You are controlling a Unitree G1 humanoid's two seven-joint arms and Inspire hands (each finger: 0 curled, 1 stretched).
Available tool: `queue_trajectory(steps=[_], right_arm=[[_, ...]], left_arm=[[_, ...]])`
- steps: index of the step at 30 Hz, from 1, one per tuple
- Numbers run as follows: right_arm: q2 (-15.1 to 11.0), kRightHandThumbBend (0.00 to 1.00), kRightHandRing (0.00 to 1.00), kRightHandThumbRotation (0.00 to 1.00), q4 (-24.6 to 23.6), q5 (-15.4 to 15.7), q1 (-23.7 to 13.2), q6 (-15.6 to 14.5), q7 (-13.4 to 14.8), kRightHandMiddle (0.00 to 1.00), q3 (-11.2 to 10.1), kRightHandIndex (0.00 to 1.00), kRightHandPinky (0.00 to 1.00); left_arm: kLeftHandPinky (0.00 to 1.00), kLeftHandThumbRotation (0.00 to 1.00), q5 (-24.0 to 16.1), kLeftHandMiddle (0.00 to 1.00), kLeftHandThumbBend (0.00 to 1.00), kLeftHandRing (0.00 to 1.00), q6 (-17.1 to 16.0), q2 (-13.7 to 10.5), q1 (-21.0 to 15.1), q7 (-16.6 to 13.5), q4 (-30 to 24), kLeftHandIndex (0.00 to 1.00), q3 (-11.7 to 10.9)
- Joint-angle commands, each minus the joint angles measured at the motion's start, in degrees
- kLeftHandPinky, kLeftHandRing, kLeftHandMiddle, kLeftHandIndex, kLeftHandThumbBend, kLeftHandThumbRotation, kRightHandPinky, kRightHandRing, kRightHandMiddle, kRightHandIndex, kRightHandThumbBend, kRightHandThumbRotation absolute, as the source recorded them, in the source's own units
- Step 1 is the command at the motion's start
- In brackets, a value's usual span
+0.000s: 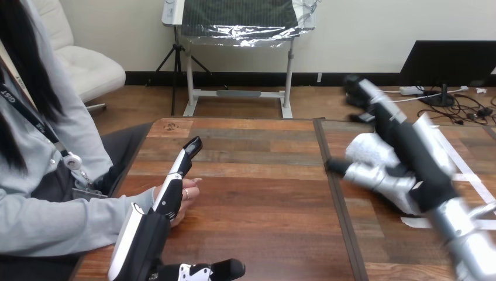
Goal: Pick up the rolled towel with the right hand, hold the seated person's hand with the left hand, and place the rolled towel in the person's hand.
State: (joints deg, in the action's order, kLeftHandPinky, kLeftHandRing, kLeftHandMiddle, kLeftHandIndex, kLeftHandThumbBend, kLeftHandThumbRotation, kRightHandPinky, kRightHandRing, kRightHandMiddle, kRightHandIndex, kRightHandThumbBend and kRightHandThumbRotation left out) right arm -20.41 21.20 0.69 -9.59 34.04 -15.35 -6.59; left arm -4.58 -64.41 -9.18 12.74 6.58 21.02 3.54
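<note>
Closest to the camera, the left hand [153, 231] reaches in from the bottom left edge with its fingers straight and its thumb spread wide along the bottom edge. It is released and grips nothing. The person's hand [188, 196] rests on the table [263, 193] just beyond those fingers, well below them. They cover part of it, so I cannot tell whether its palm faces up.

Farther off to the right, the right hand [409, 158] hangs above the table, blurred by motion. It is open above the rolled towel [367, 149], which shows white between thumb and fingers. Blur and the fingers hide the towel's long axis and its far end.

The delivery turns on one gap: the towel is well apart from the person's hand, which lies to its left across the table's middle and slightly lower.
</note>
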Motion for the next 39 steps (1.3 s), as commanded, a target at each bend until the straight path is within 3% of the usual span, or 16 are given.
queue_trajectory(steps=[1,4,11,16,23,28,39], right_arm=[[-4.8,1.0,0.93,0.44,-5.3,1.5,-7.9,-4.7,1.7,0.94,-2.6,0.94,0.86],[-6.5,1.0,0.93,0.43,-5.0,1.3,-10.0,-6.9,1.3,0.94,-3.0,0.94,0.86],[-11.1,1.0,0.94,0.4,-5.8,3.2,-15.1,-15.5,0.6,0.93,-3.1,0.92,0.85],[-13.7,1.0,0.94,0.39,-5.5,4.1,-18.3,-19.4,-0.5,0.93,-2.8,0.91,0.84],[-17.7,1.0,0.91,0.39,-5.1,8.6,-23.4,-26.4,-1.4,0.92,-1.1,0.89,0.78],[-18.8,1.0,0.88,0.39,-3.5,10.7,-26.5,-29.1,-2.1,0.9,-0.4,0.87,0.73],[-20.7,1.0,0.81,0.45,5.1,18.0,-35.0,-32.7,-2.5,0.85,3.7,0.85,0.65]], left_arm=[[1.0,0.56,0.2,0.99,1.0,1.0,-0.9,1.0,-4.0,-0.5,-0.2,0.98,0.1],[1.0,0.56,0.0,0.98,1.0,1.0,-1.0,1.3,-4.1,-0.5,-0.1,0.97,0.0],[1.0,0.57,-0.2,0.98,1.0,1.0,-1.0,1.7,-3.9,-0.5,0.2,0.98,0.0],[1.0,0.58,-0.6,0.98,1.0,1.0,-1.2,2.1,-3.7,-0.7,0.3,0.98,-0.2],[1.0,0.58,-0.7,0.99,1.0,1.0,-1.6,2.1,-3.6,-0.7,0.4,0.98,-0.1],[1.0,0.58,-0.5,0.98,1.0,1.0,-2.3,2.0,-3.8,-0.6,1.1,0.98,-0.1],[1.0,0.57,-0.1,0.98,1.0,1.0,-2.0,2.1,-3.6,-0.6,0.9,0.98,0.1]])
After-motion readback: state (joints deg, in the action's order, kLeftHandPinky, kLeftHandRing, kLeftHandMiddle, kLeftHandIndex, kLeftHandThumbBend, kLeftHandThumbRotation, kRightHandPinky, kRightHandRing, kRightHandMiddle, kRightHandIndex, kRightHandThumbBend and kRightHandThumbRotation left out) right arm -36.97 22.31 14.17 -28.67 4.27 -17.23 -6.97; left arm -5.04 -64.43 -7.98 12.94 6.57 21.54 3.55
